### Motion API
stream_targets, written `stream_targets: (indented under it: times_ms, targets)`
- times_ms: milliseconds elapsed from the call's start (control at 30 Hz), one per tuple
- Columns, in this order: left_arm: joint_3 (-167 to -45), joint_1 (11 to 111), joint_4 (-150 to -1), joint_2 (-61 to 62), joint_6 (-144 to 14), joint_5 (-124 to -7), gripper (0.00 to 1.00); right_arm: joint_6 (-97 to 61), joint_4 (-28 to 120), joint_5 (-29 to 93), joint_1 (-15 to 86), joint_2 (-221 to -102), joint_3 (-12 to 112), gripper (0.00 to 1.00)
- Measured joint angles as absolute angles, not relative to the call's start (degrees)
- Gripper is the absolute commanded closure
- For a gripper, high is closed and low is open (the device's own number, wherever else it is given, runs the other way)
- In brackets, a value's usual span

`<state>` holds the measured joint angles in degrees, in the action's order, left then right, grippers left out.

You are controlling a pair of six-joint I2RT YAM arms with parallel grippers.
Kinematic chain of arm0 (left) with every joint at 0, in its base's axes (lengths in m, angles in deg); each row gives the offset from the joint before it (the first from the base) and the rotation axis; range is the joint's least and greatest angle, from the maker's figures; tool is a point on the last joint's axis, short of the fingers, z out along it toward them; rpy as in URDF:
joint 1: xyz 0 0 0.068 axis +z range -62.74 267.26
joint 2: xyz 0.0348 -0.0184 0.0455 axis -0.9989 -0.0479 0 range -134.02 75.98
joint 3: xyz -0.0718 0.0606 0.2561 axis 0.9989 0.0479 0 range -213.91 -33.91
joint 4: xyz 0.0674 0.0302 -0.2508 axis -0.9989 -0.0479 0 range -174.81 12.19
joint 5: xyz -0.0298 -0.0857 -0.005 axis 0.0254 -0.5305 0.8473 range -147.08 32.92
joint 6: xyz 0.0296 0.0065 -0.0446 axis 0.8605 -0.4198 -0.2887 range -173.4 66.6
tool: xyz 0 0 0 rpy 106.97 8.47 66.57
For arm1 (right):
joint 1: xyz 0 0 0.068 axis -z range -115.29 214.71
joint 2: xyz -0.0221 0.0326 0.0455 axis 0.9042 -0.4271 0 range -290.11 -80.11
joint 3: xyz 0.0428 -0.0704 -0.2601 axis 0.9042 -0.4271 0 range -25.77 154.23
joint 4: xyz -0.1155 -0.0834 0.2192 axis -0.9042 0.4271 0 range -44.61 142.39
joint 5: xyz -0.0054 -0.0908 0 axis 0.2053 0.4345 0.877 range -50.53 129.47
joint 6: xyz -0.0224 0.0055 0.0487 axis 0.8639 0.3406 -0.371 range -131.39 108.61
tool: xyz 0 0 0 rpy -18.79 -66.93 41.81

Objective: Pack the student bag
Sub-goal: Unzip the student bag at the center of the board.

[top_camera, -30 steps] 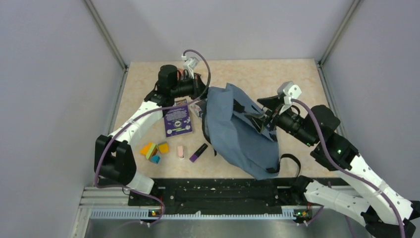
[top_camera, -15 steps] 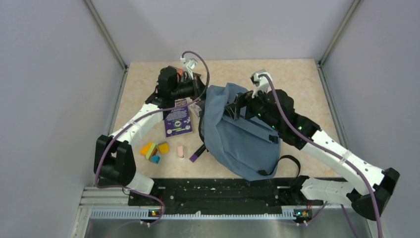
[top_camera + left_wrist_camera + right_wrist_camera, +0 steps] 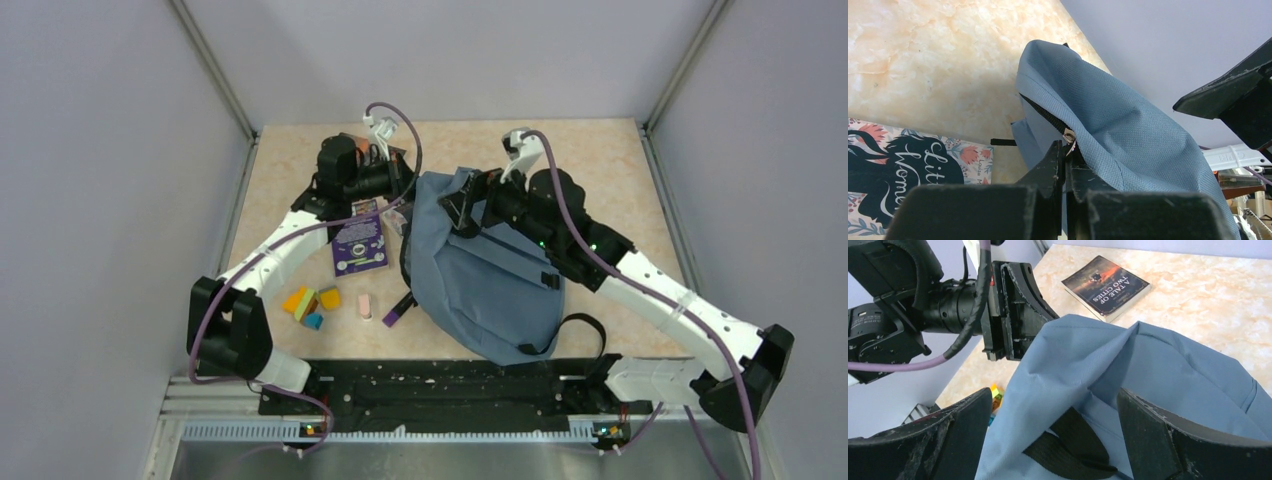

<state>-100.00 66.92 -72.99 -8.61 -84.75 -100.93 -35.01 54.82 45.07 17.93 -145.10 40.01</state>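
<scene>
The slate-blue student bag (image 3: 480, 270) lies in the middle of the table, its top raised toward the back. My left gripper (image 3: 402, 186) is shut on the bag's zipper pull (image 3: 1068, 137) at the top left edge. In the right wrist view the bag (image 3: 1128, 365) fills the lower part of the frame. My right gripper (image 3: 462, 208) is open, its jaws wide on either side of a black strap (image 3: 1073, 440) on the bag's top. A purple book (image 3: 359, 243) lies left of the bag.
A dark book, "A Tale of Two Cities" (image 3: 1105, 285), lies behind the left gripper. Colored blocks (image 3: 311, 303), a pink eraser (image 3: 365, 306) and a purple-black marker (image 3: 400, 308) lie at the front left. Grey walls enclose the table.
My right arm has swung from the bag's right side up and left to its top, jaws now open over the strap. The bag has shifted slightly. My left gripper has held still.
</scene>
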Motion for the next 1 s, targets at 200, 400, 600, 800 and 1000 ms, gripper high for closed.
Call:
stream_targets:
  times_ms: [200, 400, 600, 800, 1000]
  targets:
    - [-99.8, 66.5, -73.0, -8.5, -84.2, -100.7, 1.00, -34.4, 55.9, 46.8, 17.1, -151.6, 45.3, 0.26]
    - [-99.8, 66.1, -73.3, -8.4, -81.9, -100.7, 1.00, -32.5, 58.4, 47.6, 16.8, -155.3, 46.3, 0.97]
    - [-100.8, 65.7, -77.7, -4.7, -75.6, -101.2, 1.00, -27.5, 61.1, 45.2, 16.8, -150.8, 46.3, 1.00]
    - [-107.6, 64.7, -87.1, -2.1, -66.5, -105.2, 1.00, -19.8, 69.1, 37.9, 16.8, -144.6, 50.3, 1.00]
    - [-112.9, 63.9, -97.5, -0.5, -57.1, -107.6, 1.00, -12.8, 71.8, 29.3, 16.8, -141.6, 50.8, 1.00]
